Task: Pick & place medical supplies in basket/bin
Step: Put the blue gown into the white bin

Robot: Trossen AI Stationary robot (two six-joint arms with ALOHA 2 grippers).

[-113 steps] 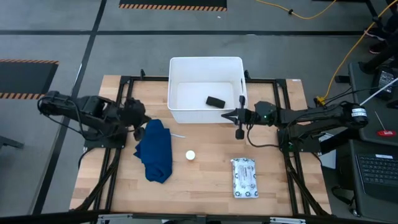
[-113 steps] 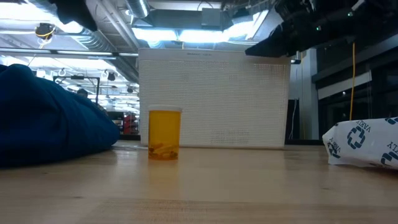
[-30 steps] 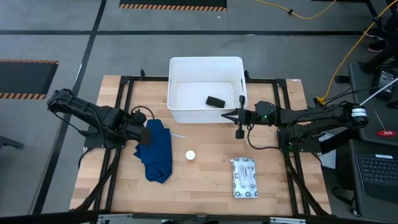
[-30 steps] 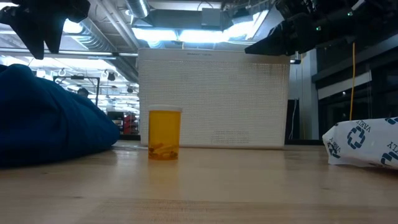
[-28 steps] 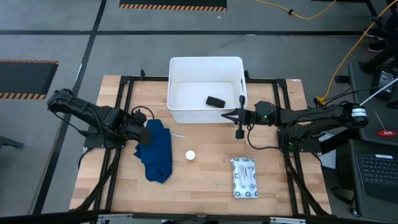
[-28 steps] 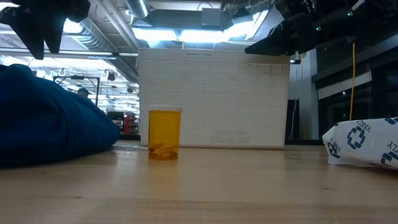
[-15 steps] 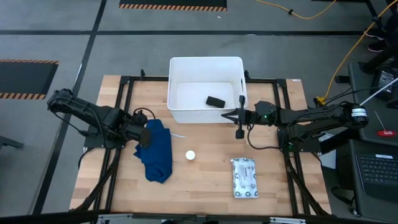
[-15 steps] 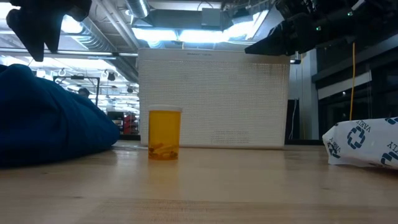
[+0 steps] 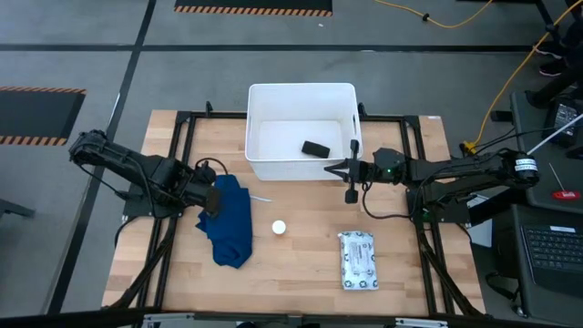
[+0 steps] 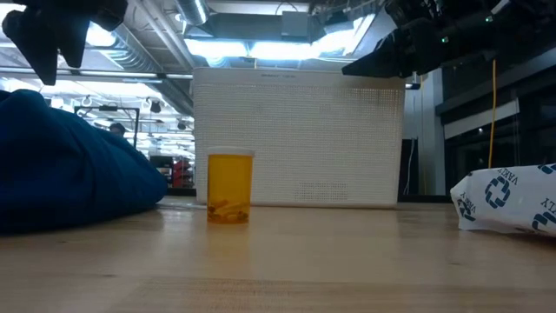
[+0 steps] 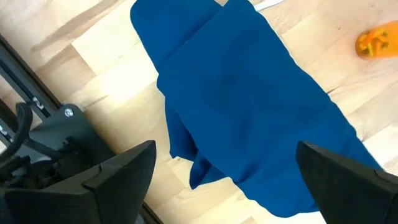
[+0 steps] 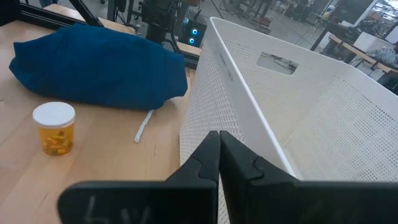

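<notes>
The dark blue cloth (image 9: 228,221) lies crumpled on the table's left half, also seen in the left wrist view as the cloth (image 11: 249,106). My left gripper (image 9: 213,194) hovers open just above the cloth's left edge, a finger on either side, touching nothing. The white-orange bottle (image 9: 279,228) stands upright right of the cloth. The printed packet (image 9: 357,261) lies flat at the near right. The white bin (image 9: 301,100) stands at the far middle with the black cylinder (image 9: 315,148) lying in it. My right gripper (image 12: 219,155) is shut and hangs by the bin's near right corner.
A thin white stick (image 9: 260,199) lies between the cloth and the bin. Black frame rails (image 9: 182,137) run along the table's left, right and far sides. Bare wood lies between the bottle and the packet and along the near edge.
My left gripper has spread its fingers wider above the blue cloth; in the low view one finger has gone outward. The cloth and the other supplies lie as before.
</notes>
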